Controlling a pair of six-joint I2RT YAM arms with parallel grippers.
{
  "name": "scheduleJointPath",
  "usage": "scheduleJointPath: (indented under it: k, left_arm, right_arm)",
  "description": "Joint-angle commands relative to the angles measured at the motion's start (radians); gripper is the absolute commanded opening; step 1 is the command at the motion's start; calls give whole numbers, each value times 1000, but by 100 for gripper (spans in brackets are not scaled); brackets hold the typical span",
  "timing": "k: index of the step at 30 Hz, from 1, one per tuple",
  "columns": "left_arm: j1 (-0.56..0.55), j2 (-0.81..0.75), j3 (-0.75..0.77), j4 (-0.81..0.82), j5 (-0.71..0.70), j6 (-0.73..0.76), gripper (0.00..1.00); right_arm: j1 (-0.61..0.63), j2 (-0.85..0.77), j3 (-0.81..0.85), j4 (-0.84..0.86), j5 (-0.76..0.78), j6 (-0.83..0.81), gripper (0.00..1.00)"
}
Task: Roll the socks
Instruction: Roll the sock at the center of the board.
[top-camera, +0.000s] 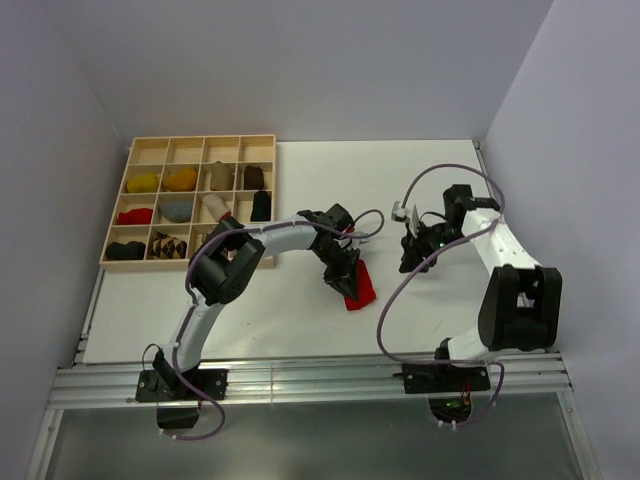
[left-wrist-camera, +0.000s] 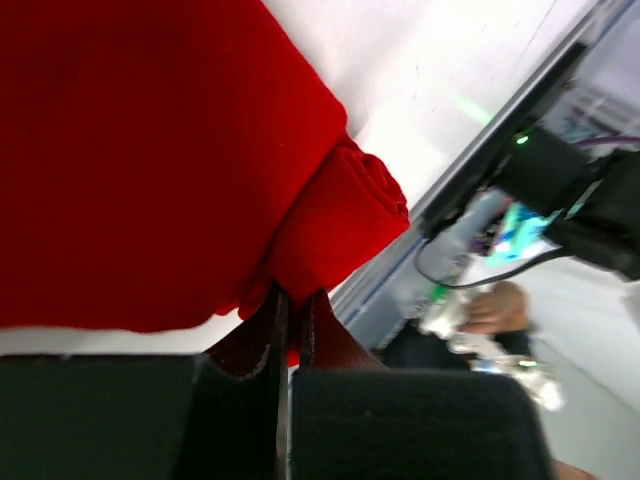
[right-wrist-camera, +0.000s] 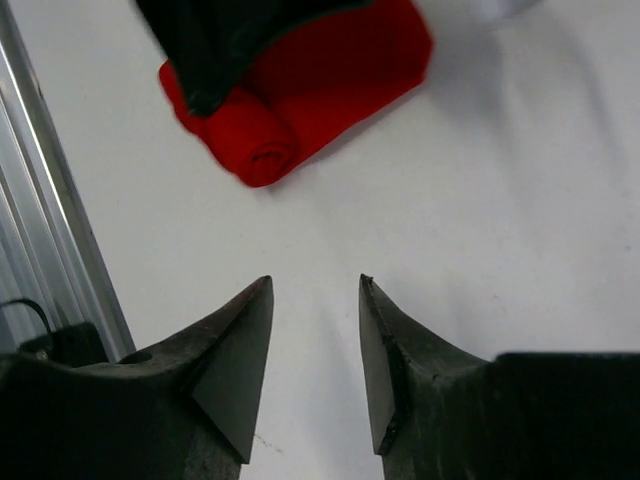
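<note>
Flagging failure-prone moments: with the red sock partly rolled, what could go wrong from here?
The left pincer nips only the edge of the roll on the red sock, so it may slip and the roll may spring open. The right pincer hangs open, apart from the sock, pinning nothing; the flat part might drag instead of rolling.

Bright, even light; wrist views soft at the edges
From above, the white bench (top-camera: 300, 325) is evenly lit with faint shadows. Left wrist view: the red sock (left-wrist-camera: 130, 150) is saturated, with glare at 1 o'clock and a blurred background at 3 o'clock. Right wrist view: the right hand (right-wrist-camera: 315, 290) at 6 o'clock is dark and soft-edged.
</note>
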Motion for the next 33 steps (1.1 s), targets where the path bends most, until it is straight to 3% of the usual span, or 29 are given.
scheduleJointPath:
  k: [1,8,15,26,33]
  left_arm:
    - [21,38,37,48,60,-108,0]
    - [38,105,68,51,53,-152,0]
    - [64,160,121,-15,4,-104,0]
    - [90,217,149,-24,33,-47,1]
    - [94,240,166,-27,51,-46,6]
  right_arm:
    - [54,-102,-88,-1,43,-149,47]
    - [254,-209,-231,152,99,-161,59]
    - [375,-261,-305,357,181,-92,67]
    - [544,-271,-453,614,381,-97,68]
    - [590,-262,-512,739,468,-114,68]
